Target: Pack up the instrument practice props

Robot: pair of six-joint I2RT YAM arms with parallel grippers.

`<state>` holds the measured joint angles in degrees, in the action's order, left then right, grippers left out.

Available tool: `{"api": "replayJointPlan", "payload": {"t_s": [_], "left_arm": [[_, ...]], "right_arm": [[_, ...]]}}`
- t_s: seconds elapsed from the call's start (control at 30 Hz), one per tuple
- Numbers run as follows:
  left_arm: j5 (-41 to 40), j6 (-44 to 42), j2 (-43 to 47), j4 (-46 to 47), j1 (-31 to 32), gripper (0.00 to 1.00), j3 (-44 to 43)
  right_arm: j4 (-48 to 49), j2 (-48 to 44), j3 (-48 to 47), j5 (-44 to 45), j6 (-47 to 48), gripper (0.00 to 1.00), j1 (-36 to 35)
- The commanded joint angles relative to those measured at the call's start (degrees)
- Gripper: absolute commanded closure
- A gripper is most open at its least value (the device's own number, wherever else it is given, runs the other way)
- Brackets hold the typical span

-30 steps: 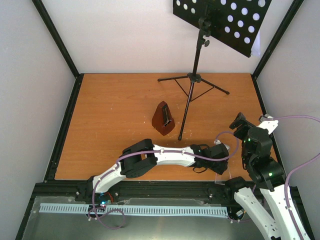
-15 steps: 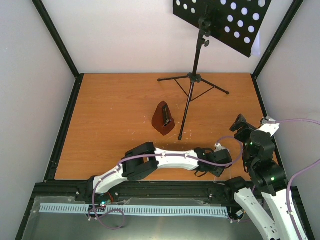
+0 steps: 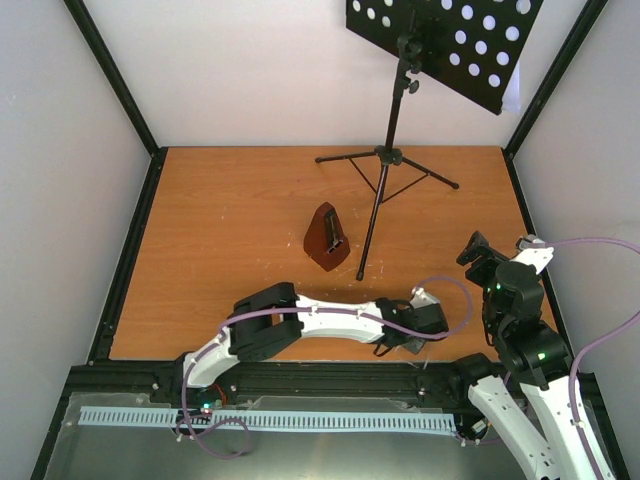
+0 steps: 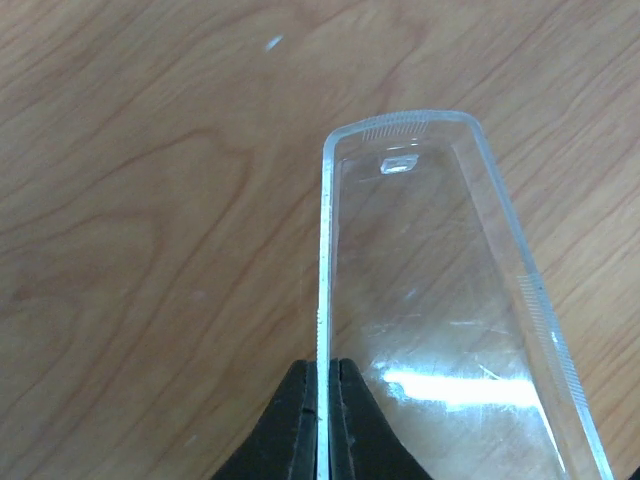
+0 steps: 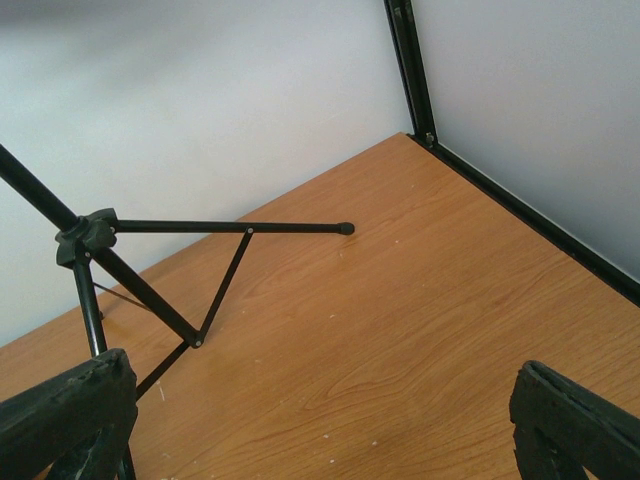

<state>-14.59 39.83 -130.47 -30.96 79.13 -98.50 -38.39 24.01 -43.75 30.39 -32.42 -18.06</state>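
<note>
Nearest, at the front right of the bench, the left tool is pinched shut on the thin side rim of the clear plastic cover. The cover's far end lies low over the wood; whether it touches cannot be told. Beside it on the right, the right tool hangs with its jaws spread wide and holds nothing, facing the legs of the stand.

Farther in, about mid-bench, the red-brown metronome stands upright and bare, well apart from its cover and just beside one tripod foot. Behind it the black music stand is fully set up, with its legs splayed and its perforated desk raised against the back wall. A white sliver at the desk's right edge is probably the sheet-music pages, though too little shows to be sure.

The packing looks barely begun. The cover is in hand but not fitted, the stand is unfolded and the pages are uncollected. No case or box is in view.

No brand, label or legible writing shows, only fine ribbing along the cover's rim.
</note>
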Motion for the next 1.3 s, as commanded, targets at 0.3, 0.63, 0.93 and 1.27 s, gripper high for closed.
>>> {"api": "replayJointPlan", "payload": {"t_s": [0.3,0.63,0.93,1.27], "left_arm": [[0.61,-7.72,8.46,1.63,-3.72,0.85,17.95],[-0.23,-3.46,11.56,-1.63,-0.66,0.56,22.57],[0.78,1.25,12.38,-1.4,0.85,0.7,26.41],[-3.17,3.44,16.76,1.35,0.57,1.0,30.2]], "right_arm": [[-0.61,-1.3,2.11,-1.59,-0.7,0.0,0.22],[0.24,-0.97,3.15,-1.86,-0.77,0.0,0.25],[1.63,-0.29,4.7,-3.63,-1.66,0.0,0.22],[3.41,-0.85,6.14,-8.84,-0.01,0.0,0.29]]}}
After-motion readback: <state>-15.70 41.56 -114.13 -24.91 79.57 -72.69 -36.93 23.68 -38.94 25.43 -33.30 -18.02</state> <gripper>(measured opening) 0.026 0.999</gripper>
